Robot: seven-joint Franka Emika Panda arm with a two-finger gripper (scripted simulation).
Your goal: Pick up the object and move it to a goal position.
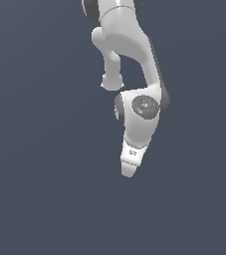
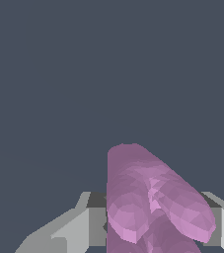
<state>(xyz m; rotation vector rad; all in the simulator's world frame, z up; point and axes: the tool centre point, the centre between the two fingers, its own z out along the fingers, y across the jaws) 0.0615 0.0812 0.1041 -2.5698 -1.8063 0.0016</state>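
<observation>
The object (image 2: 150, 202), a pink-purple lumpy piece, sat between the jaws and jutted out beyond them, filling the gap in the wrist view. It looked rigid and probably light, with rounded, faceted lobes that might slip under a loose pinch, so the flatter flanks near its middle seemed the best place to grip. The gripper (image 2: 153, 225) appeared closed against it on both sides. The exterior view hid it behind the arm (image 1: 137, 107).

White arm (image 1: 134, 74), gripper (image 1: 129, 172) downward (plain grey backdrop)
</observation>
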